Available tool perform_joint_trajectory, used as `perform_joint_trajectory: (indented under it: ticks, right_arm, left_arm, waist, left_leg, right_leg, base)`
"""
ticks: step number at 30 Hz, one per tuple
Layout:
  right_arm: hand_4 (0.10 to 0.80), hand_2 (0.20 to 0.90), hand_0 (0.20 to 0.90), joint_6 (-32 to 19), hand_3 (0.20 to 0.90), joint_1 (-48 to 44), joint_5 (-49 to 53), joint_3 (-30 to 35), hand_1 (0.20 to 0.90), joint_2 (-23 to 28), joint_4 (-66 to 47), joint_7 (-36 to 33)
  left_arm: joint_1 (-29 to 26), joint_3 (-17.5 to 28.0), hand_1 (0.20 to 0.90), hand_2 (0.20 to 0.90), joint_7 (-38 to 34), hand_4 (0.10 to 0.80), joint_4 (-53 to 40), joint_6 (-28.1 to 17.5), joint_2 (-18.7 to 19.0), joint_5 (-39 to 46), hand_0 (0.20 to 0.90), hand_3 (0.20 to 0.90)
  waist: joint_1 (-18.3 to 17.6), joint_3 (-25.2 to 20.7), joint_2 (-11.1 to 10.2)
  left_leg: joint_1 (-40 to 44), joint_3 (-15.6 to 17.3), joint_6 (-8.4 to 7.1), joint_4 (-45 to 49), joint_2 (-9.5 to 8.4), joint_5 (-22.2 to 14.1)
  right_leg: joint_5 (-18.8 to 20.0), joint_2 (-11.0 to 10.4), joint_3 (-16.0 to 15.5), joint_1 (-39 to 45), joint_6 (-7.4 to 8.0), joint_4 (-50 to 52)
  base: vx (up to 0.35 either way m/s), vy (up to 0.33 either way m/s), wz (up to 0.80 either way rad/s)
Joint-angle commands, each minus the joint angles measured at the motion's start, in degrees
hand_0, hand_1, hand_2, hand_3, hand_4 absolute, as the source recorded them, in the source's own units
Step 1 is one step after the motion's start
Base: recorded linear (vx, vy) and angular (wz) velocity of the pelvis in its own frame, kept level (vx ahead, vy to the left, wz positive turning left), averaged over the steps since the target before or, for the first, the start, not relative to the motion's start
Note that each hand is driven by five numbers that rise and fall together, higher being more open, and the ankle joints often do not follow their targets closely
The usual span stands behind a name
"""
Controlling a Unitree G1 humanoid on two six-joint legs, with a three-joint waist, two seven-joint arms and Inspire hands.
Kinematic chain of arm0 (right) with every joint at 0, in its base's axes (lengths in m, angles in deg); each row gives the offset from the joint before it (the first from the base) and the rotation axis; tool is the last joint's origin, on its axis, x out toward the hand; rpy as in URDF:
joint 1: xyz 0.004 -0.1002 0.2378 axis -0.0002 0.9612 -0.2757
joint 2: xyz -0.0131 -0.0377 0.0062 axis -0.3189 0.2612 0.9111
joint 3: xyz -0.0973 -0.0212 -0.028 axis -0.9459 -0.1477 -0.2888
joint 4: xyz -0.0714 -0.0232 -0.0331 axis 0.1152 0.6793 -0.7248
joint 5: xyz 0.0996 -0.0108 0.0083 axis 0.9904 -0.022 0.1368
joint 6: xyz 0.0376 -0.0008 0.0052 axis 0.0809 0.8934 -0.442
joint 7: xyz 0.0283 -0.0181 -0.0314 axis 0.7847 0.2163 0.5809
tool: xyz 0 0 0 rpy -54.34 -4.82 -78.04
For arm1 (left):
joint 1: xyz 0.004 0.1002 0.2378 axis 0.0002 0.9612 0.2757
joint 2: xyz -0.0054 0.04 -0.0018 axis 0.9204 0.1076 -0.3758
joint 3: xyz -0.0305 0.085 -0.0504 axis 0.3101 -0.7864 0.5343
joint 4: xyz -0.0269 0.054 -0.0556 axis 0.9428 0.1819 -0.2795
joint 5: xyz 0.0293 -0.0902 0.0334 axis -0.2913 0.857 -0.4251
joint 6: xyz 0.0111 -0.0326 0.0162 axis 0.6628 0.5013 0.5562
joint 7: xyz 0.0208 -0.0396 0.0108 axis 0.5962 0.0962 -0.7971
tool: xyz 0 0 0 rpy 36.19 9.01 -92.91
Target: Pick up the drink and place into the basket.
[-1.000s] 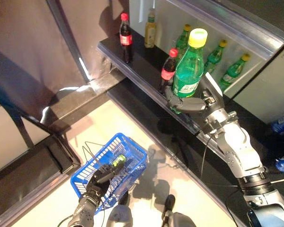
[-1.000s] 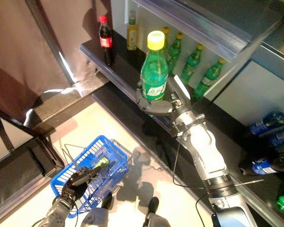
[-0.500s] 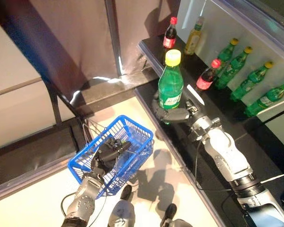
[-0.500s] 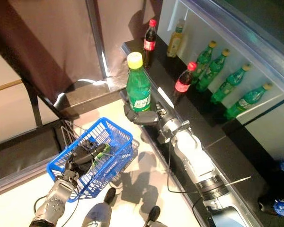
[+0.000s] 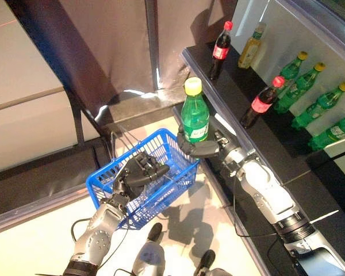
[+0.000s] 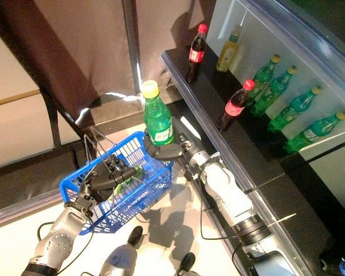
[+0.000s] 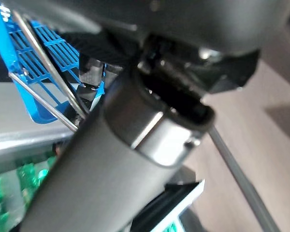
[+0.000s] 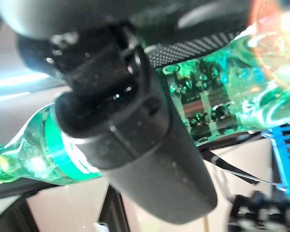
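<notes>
The right hand (image 5: 202,148) is clamped on 1 green bottle (image 5: 195,119) upright beside the basket (image 5: 103,187), which the left hand (image 5: 139,173) grips; lower it slowly inside.

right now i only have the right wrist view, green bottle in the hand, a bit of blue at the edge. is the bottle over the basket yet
Observer: Nearly. In the head views the right hand holds the green bottle upright at the basket's rim on the shelf side, not yet inside.
Operator: who has the basket
Observer: The left hand is curled round its wire handle and holds it up off the floor.
Operator: anything in it already
Observer: Something green shows inside, just past the left hand; I cannot tell what it is.
Operator: what's left on the shelf
Observer: Two cola bottles, a pale yellow bottle and a row of green bottles at the back.
</notes>
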Motion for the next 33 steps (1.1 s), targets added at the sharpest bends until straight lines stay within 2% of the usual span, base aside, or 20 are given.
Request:
perform_joint_trajectory:
  ticks: [1, 14, 33]
  right_arm:
    - [0.1, 0.3, 0.3, -7.36, 0.2, -5.35, 1.23, -1.96, 0.3, -3.46, -1.88, -2.05]
    - [0.1, 0.3, 0.3, -6.34, 0.2, -10.22, -2.89, -6.75, 0.3, -5.14, 3.68, -2.99]
    - [0.1, 0.3, 0.3, -1.05, 0.2, -11.54, -12.13, -11.05, 0.3, -5.88, 16.43, -5.98]
  left_arm:
    - [-10.49, -2.51, 0.3, 0.3, 11.5, 0.1, -15.46, -8.53, 0.33, 1.25, 0.3, 0.2]
    - [-15.32, -6.39, 0.3, 0.3, 17.25, 0.1, -22.24, -7.84, 1.4, 1.9, 0.3, 0.2]
    - [-18.66, -7.48, 0.3, 0.3, 19.98, 0.1, -27.18, -8.53, 2.53, 3.07, 0.3, 0.2]
  waist:
    - [-0.26, -14.81, -2.0]
    - [0.75, -15.61, -2.15]
    - [1.63, -15.92, -2.46]
  left_leg:
    - [1.3, 6.35, 0.86, -0.13, 0.66, -1.46]
    - [1.48, 5.98, 1.04, -0.13, 0.18, -1.6]
    - [1.71, 5.54, 1.22, -0.13, -0.1, -1.86]
  right_leg:
    - [-1.45, -1.19, -0.81, 2.34, 0.25, 0.68]
    - [-1.52, -1.2, -1.2, 2.59, 0.29, 0.79]
    - [-1.8, -1.22, -1.89, 2.95, 0.28, 1.06]
  base:
    - [0.006, -0.004, 0.09]
    - [0.002, 0.0, 0.01]
    - [0.002, -0.002, 0.03]
